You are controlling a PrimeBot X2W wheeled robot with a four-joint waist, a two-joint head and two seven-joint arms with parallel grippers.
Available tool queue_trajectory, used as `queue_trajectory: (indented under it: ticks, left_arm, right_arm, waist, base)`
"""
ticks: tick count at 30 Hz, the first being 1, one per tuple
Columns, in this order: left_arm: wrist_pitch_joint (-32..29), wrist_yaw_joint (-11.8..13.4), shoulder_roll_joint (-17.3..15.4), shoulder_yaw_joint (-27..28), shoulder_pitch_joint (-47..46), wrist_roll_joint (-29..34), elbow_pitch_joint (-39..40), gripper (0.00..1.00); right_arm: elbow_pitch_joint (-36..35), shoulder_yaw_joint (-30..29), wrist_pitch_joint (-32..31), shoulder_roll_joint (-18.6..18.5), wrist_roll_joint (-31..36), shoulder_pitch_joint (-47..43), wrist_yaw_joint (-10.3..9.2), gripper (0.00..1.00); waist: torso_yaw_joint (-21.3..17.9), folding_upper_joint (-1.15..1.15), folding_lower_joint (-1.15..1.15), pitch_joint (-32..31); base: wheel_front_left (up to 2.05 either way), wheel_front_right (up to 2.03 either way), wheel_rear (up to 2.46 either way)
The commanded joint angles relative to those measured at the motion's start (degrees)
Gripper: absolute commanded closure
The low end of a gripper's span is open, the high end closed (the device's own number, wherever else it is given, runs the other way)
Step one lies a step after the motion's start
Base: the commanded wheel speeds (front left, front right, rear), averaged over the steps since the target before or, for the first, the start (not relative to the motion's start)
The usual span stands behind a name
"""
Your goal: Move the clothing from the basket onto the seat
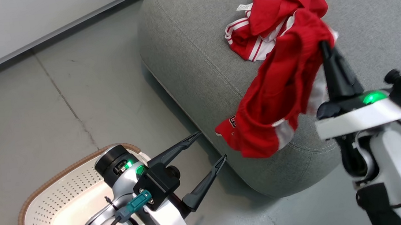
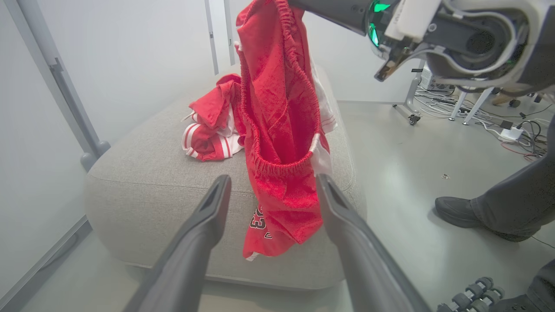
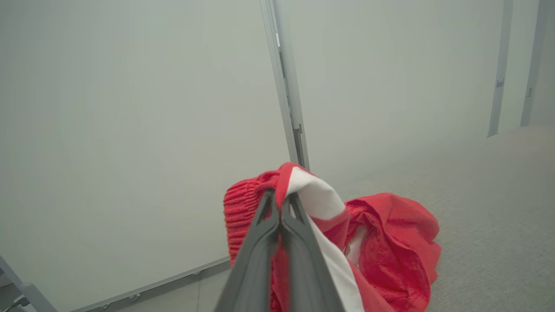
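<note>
Soft red cloth clothing (image 1: 279, 94), woven grey fabric seat (image 1: 187, 55), perforated matt plastic basket (image 1: 58, 199), smooth floor (image 1: 38, 106)

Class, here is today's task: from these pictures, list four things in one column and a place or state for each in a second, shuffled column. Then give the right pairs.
Column one
1. left gripper
2. right gripper
3. basket
4. striped garment

Column two
A. lies crumpled on the grey seat
B. jaws shut on the hanging garment
C. stands on the floor
D. jaws open, holding nothing

Pairs: 1-D, 2-B, 3-C, 4-A
</note>
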State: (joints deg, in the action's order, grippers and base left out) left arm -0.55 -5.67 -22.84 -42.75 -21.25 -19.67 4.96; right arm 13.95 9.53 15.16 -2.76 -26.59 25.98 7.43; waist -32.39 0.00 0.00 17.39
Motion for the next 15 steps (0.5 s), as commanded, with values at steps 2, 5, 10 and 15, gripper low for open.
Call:
queue_trajectory:
  ticks: [2, 5, 10, 15]
  left_arm:
    - [-0.5, -0.3, -0.6, -0.1, -1.8, -0.1, 0.4, 0.0]
    - [-1.2, -0.7, -1.0, -0.6, -3.3, -0.1, 0.8, 0.0]
    - [-2.2, -1.1, -2.0, -1.3, -5.6, 0.5, 1.9, 0.0]
    - [-3.2, -0.8, -3.5, -0.9, -7.5, 1.4, 3.9, 0.0]
  right_arm:
    - [-1.4, -2.3, 0.1, -0.2, 0.6, 2.7, 0.12, 1.0]
    - [-2.0, -5.7, 0.1, -0.3, 1.3, 6.7, 0.12, 1.0]
    - [-0.1, -10.9, 0.1, -0.1, 2.5, 16.4, 0.12, 1.0]
    - [5.2, -16.6, 0.1, -0.7, 4.8, 27.9, 0.12, 1.0]
  waist:
    - [-0.1, 0.0, 0.0, 1.1]
    - [-0.1, 0.0, 0.0, 2.2]
    - [-0.2, 0.0, 0.0, 4.6]
    - [-0.2, 0.0, 0.0, 7.6]
  base:
    - [0.0, 0.0, 0.0]
    - [0.0, 0.0, 0.0]
    - [0.0, 0.0, 0.0]
    - [0.0, 0.0, 0.0]
